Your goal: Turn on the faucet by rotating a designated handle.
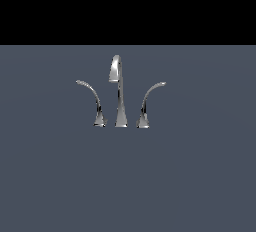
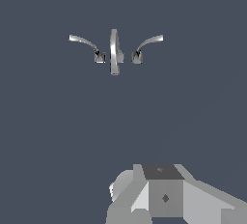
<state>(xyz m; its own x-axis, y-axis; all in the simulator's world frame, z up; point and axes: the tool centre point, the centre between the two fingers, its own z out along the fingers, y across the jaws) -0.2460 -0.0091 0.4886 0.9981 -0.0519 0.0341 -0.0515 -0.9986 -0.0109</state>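
The chrome faucet stands on a flat grey surface, its tall tapered spout (image 1: 119,93) hooked over at the top. The handle (image 1: 149,101) rises from a flared base on the exterior view's right of the spout, and its thin tip arches rightward. A mirror-image lever (image 1: 92,98) arches leftward on the other side. From the wrist view I see the spout (image 2: 114,51), the handle (image 2: 147,44) and the other lever (image 2: 86,44) from above, well away from the camera. Only grey blocky parts of my gripper (image 2: 164,194) show there, far from the faucet. No arm appears in the exterior view.
The grey surface (image 1: 200,176) spreads around the faucet on all sides. A black band (image 1: 128,8) fills the background behind it. No other objects show in either view.
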